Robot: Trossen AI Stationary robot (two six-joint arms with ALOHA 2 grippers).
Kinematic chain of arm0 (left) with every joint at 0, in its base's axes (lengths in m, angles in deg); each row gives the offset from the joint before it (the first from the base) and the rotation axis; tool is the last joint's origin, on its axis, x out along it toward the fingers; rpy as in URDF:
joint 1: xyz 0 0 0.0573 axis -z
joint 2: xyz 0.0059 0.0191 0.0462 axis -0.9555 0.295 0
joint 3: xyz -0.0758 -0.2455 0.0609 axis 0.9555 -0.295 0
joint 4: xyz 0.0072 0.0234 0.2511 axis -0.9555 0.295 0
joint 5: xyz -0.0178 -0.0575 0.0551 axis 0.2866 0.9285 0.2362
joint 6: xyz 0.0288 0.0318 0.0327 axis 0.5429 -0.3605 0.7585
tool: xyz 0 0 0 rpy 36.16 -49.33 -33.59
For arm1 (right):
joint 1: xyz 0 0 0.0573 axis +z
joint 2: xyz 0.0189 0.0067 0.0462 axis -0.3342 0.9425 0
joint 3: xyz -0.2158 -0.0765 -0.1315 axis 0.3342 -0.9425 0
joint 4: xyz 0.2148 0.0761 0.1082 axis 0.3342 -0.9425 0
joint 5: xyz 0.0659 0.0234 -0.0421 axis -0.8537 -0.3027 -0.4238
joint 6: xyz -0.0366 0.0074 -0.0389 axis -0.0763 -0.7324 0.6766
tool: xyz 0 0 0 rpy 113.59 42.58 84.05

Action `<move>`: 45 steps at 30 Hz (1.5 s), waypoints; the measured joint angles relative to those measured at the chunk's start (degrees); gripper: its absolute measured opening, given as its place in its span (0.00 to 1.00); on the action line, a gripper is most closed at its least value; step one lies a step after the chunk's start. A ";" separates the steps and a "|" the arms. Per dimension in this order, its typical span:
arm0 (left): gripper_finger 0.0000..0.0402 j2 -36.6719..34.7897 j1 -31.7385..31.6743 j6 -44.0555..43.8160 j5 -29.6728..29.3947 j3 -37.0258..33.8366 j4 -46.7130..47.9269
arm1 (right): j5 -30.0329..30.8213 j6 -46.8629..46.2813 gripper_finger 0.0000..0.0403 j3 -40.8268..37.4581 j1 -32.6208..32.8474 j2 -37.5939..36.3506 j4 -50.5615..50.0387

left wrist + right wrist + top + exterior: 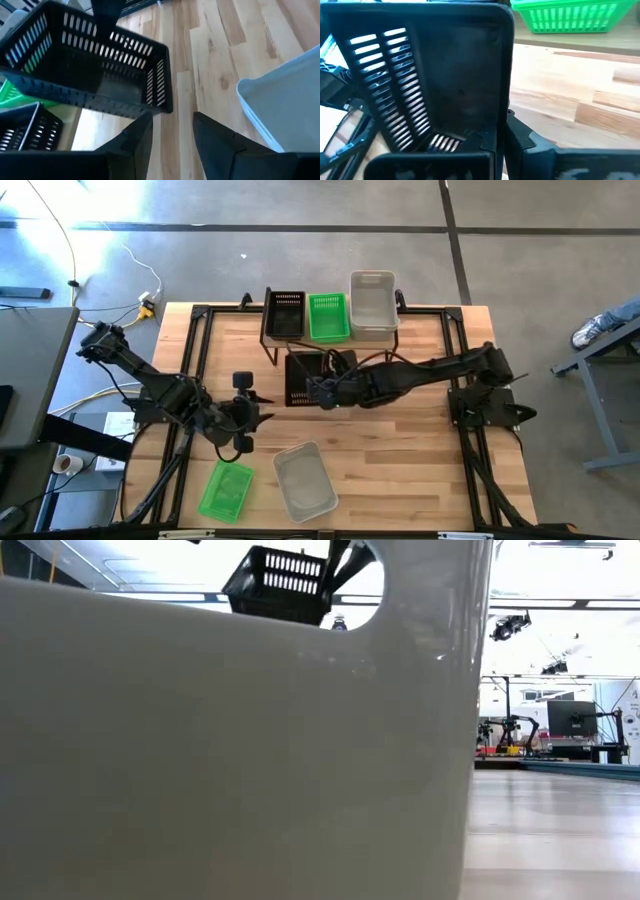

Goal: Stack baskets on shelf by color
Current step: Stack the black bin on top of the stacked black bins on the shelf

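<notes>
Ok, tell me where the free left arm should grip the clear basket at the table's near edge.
Grip a long side wall of the clear basket from straight above. It sits upright with its mouth open, so the thin rim is exposed. The green basket lies apart on one side, probably leaving room for the open left end effector.

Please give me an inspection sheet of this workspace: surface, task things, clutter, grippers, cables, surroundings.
Surface: wooden table, bare in the middle.
Task things: shelf carries a black basket, a green basket and a clear basket; another green basket and clear basket lie at the near edge.
Clutter: nothing seen.
Grippers: right gripper shut on a lifted black basket; left gripper open, empty.
Cables: white and yellow cables on the floor.
Surroundings: a person's shoe at right.
</notes>
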 joint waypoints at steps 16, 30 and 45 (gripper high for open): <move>0.32 0.00 -0.01 12.80 -1.38 0.02 -2.12 | -2.97 1.80 0.00 0.00 -3.25 1.78 13.52; 0.32 0.09 -0.42 15.34 -1.58 0.02 1.41 | -3.33 2.08 0.00 0.15 -2.42 1.80 16.12; 0.32 7.43 -3.51 14.45 -9.02 0.04 2.86 | -4.55 5.73 0.00 0.15 -2.43 1.80 19.82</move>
